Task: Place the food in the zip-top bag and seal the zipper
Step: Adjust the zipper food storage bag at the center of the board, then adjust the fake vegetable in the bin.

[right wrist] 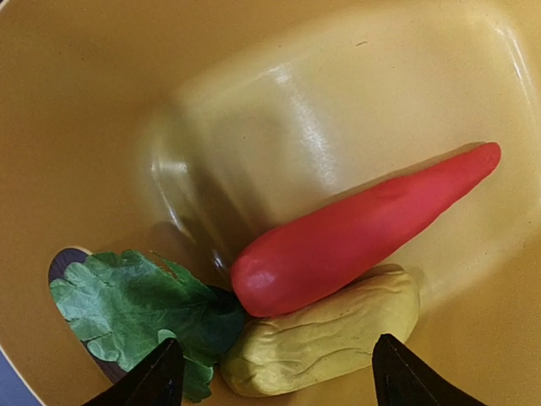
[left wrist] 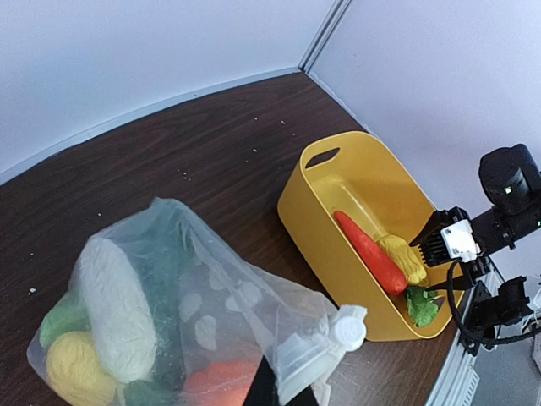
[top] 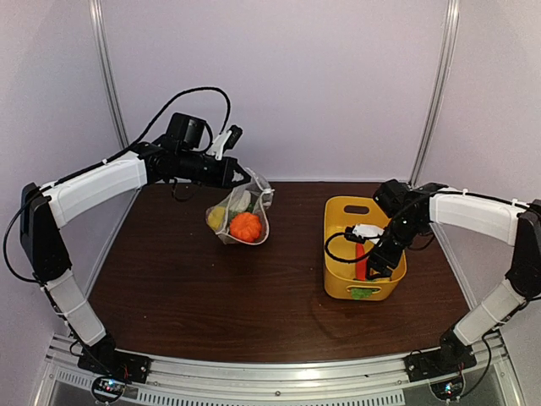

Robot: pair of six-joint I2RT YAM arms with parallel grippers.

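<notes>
Black right hand (right wrist: 275, 357) spread over yellow food (right wrist: 325, 338) | left hand (top: 243, 176) clamps bag (left wrist: 211, 279)

Lit softly and evenly from above, with no hard shadows; only a faint darkening on the brown table (top: 211, 296) beside the basket (top: 338, 271). Small, narrow white glints on the basket's inside in the right wrist view. Blurred at the nearest folds of the bag (left wrist: 211, 288) in the left wrist view. Slightly bowed at the overhead view's edges.
</notes>
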